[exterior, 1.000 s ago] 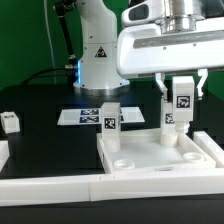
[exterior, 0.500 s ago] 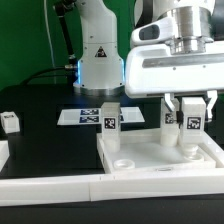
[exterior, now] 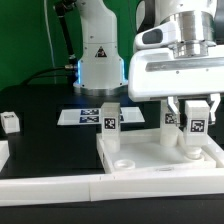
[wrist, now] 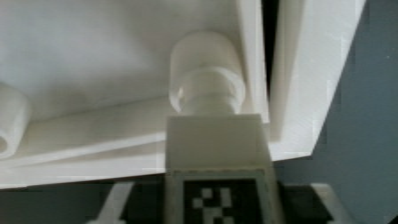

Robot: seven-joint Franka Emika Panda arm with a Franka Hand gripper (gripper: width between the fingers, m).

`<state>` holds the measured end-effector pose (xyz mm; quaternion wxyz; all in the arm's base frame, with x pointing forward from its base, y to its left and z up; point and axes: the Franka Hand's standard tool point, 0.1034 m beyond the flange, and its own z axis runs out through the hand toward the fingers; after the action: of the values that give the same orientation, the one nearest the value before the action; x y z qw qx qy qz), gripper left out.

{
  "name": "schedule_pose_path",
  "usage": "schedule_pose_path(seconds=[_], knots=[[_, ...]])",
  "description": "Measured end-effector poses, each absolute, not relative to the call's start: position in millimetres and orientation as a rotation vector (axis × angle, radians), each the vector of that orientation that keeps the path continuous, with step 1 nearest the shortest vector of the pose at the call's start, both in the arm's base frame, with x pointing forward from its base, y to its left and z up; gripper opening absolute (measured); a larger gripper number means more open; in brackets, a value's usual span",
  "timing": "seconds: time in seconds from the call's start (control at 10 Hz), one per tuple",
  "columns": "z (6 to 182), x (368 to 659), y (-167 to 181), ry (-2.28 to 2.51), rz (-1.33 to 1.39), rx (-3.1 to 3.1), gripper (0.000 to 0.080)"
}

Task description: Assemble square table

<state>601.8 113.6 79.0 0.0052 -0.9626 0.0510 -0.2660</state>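
Note:
The white square table top (exterior: 150, 152) lies upside down near the front, with its rim raised. One tagged leg (exterior: 111, 117) stands at its far corner on the exterior view's left. A second leg (exterior: 171, 118) stands at the far corner on the right, partly behind my gripper. My gripper (exterior: 196, 120) is shut on a third tagged leg (exterior: 196, 128), held upright over the top's right side. In the wrist view the held leg (wrist: 217, 165) hangs just above a round socket (wrist: 208, 78) beside the top's rim (wrist: 285, 80). A fourth leg (exterior: 11, 122) lies loose at the left.
The marker board (exterior: 82, 116) lies flat behind the table top, in front of the robot base (exterior: 98, 55). Long white border bars (exterior: 60, 186) run along the front edge and the left (exterior: 3, 153).
My gripper has carried the held leg toward the exterior view's right and lowered it closer to the table top. The other legs and the top have not moved.

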Motion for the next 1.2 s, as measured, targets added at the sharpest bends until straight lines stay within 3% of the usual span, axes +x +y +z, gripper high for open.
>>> schedule_pose_path(seconds=[0.5, 0.6, 0.7, 0.8, 1.2], knots=[[74.4, 602.1, 116.2, 0.154, -0.828, -3.019, 0.0285], [74.4, 602.1, 116.2, 0.15, -0.828, -3.02, 0.0323], [74.4, 602.1, 116.2, 0.145, -0.828, -3.021, 0.0498], [74.4, 602.1, 116.2, 0.139, -0.829, -3.022, 0.0606], [74.4, 602.0, 116.2, 0.127, -0.829, -3.025, 0.0647]])
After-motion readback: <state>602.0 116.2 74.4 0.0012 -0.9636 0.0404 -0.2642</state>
